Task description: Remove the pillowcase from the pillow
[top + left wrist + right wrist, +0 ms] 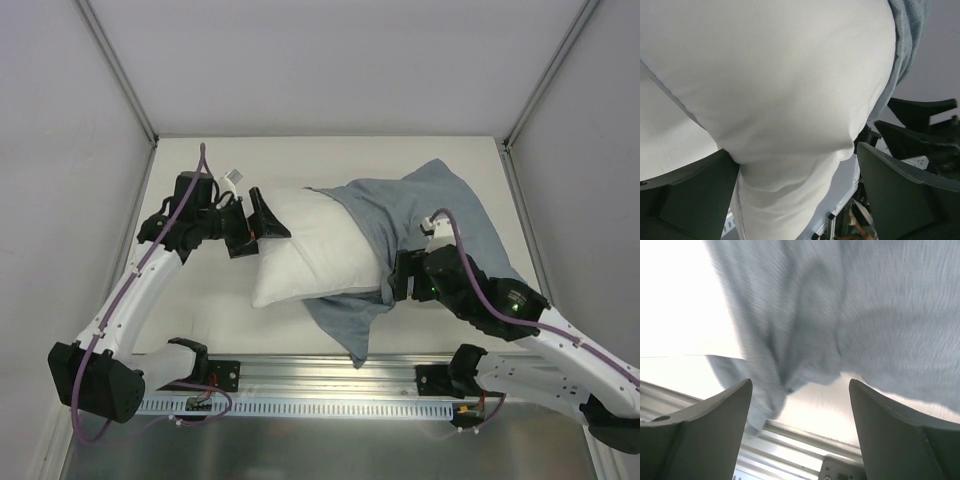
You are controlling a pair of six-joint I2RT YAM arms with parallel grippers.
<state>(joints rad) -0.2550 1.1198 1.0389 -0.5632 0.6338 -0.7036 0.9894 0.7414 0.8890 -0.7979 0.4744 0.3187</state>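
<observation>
While tool (797, 195) straddles pillow (765, 85).

Pillow (305, 245): plump, plain white, rectangular; lies flat on the white surface (200, 300), its left two-thirds bare, right end inside the cloth.
Pillow tag: none in view.
Pillowcase (430, 215): soft grey-blue cloth, plain face showing, crumpled and part-way off; covers only the pillow's right end.
Pillowcase spread: slack bulk heaped to the right; one pointed flap trails toward the near edge.
</observation>
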